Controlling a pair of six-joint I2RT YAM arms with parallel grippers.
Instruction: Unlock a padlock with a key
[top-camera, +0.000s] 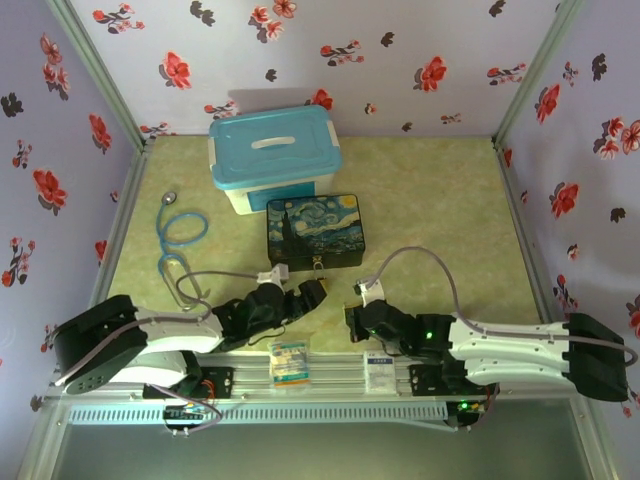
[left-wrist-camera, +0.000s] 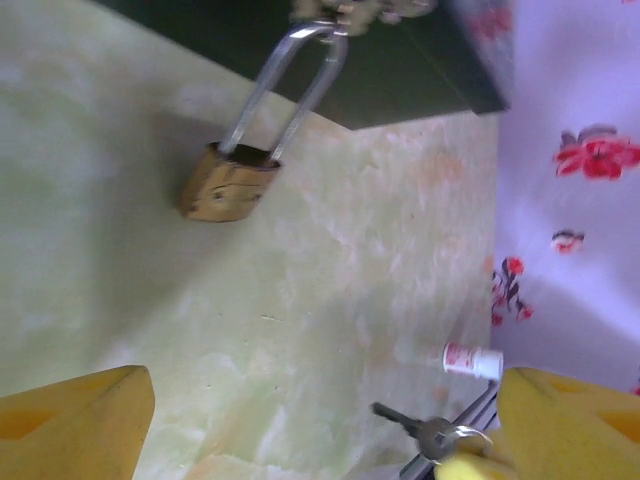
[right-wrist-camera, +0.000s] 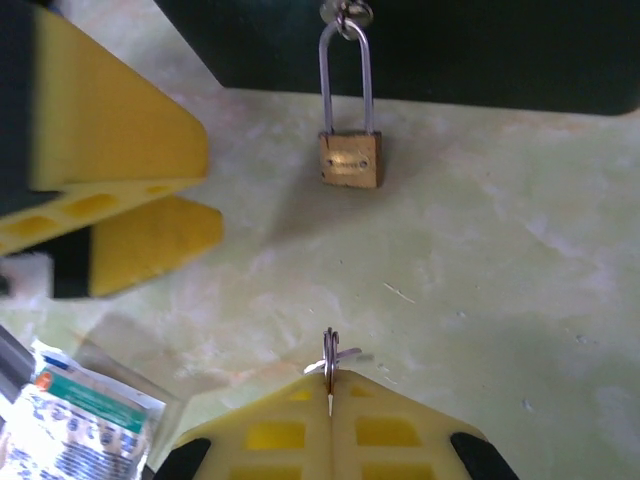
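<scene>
The brass padlock (right-wrist-camera: 350, 160) lies on the green mat, its long silver shackle (left-wrist-camera: 285, 90) hooked through the hasp of the Starry Night box (top-camera: 315, 232). In the top view the padlock (top-camera: 318, 266) sits just in front of that box. My right gripper (right-wrist-camera: 330, 385) is shut on the key (right-wrist-camera: 332, 352), whose ring pokes out edge-on between the yellow pads. In the left wrist view the key (left-wrist-camera: 425, 430) points its shaft to the upper left. My left gripper (left-wrist-camera: 325, 410) is open, nothing between its fingers (left-wrist-camera: 80, 420), the padlock (left-wrist-camera: 225, 185) well ahead of it.
A blue-lidded white bin (top-camera: 272, 155) stands behind the box, and a blue stethoscope (top-camera: 182, 230) lies at the left. A printed packet (right-wrist-camera: 80, 420) rests at the front rail. Flowered walls enclose the mat.
</scene>
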